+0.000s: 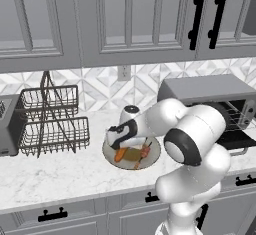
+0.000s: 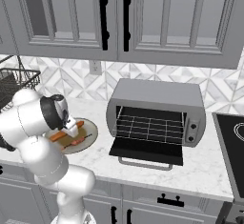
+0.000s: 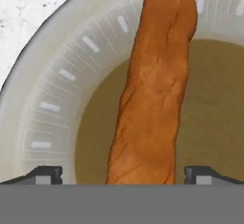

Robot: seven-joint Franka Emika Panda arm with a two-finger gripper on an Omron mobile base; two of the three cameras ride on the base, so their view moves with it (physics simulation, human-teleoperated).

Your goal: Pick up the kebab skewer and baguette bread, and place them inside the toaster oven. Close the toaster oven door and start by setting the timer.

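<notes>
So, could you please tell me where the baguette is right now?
The baguette lies on the round plate on the counter, left of the open toaster oven, directly beneath the open end effector.

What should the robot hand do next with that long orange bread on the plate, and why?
Probably lower a little and close: the open gripper hovers with one fingertip on each side of the orange-tan baguette bread, which lies loose on the round beige plate.

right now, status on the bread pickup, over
Gripper open, low over the plate, fingertips either side of the bread. Skewer on same plate. Oven door down, rack clear.
</notes>
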